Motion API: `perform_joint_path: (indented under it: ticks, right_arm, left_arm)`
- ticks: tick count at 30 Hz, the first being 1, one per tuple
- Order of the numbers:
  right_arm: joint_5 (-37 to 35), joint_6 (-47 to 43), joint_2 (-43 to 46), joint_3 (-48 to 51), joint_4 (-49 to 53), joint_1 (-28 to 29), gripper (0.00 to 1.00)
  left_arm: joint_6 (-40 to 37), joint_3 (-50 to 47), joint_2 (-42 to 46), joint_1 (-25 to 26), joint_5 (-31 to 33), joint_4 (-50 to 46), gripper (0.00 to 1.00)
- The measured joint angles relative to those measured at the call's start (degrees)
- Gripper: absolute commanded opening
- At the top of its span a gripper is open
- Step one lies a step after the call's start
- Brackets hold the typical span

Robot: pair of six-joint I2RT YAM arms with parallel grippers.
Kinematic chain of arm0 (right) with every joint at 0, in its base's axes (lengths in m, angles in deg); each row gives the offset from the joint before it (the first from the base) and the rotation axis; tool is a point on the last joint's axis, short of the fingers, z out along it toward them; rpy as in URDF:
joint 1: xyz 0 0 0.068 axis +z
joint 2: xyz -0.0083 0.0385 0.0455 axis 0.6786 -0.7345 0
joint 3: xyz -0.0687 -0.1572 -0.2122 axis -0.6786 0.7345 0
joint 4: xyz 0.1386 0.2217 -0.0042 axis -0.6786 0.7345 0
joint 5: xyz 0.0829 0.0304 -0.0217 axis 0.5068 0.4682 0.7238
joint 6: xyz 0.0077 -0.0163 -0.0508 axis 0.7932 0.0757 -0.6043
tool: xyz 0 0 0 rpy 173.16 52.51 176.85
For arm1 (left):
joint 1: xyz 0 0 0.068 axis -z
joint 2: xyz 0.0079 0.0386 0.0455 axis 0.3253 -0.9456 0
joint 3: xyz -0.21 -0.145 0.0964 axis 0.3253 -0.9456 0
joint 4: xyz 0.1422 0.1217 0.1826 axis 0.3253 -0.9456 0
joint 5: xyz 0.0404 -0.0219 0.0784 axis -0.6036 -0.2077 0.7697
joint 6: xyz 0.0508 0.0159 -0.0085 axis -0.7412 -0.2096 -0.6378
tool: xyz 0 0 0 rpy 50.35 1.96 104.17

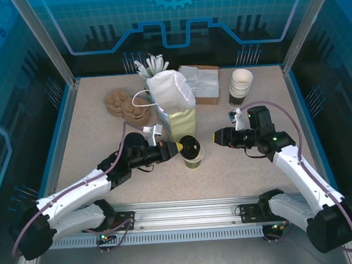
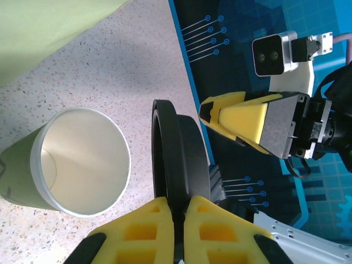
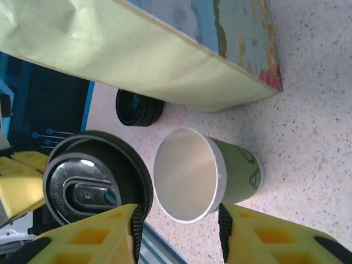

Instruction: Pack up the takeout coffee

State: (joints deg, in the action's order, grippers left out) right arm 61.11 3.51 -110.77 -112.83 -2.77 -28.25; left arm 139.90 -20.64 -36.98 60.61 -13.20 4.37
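Note:
The takeout coffee's olive-green paper cup [image 1: 194, 161] [image 2: 82, 159] [image 3: 236, 170] stands lidless on the table in front of the white paper bag [image 1: 174, 105]; its white inside looks empty. My left gripper [image 1: 177, 148] [image 2: 177, 201] is shut on the edge of a round black lid [image 1: 190, 145] [image 2: 179, 148] [image 3: 93, 181], which it holds beside and slightly above the cup's rim. My right gripper [image 1: 216, 137] [image 3: 177, 220] is open, just to the right of the cup. Its yellow fingers [image 3: 110, 236] stand apart with nothing between them, and the cup lies a little beyond their tips.
The bag's light-green side [image 2: 49, 27] [image 3: 137, 55] stands close behind the cup. A small stack of black lids [image 3: 138, 107] lies at the bag's foot. At the back are a stack of lidless cups [image 1: 240, 86], a cardboard box of napkins [image 1: 201, 82] and brown pulp carriers [image 1: 126, 105].

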Motion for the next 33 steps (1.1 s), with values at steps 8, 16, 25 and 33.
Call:
perform_joint_path:
  ticks: [8,16,25,33]
  right_arm:
    - [3.3,0.3,-3.9,2.8,-6.9,-1.6,0.41]
    - [5.6,0.7,-5.4,5.4,-10.7,-1.8,0.46]
    - [6.0,1.6,-5.4,5.7,-11.6,-1.8,0.48]
    - [5.9,1.6,-5.9,5.7,-12.8,-1.6,0.48]
  left_arm:
    - [4.6,-0.8,-5.3,-0.4,-1.8,3.4,0.09]
    - [7.6,-1.4,-9.2,-1.8,-5.2,8.4,0.09]
    - [8.7,-1.4,-11.2,-2.9,-7.4,11.4,0.09]
    - [8.6,-1.7,-11.8,-3.1,-7.9,12.1,0.09]
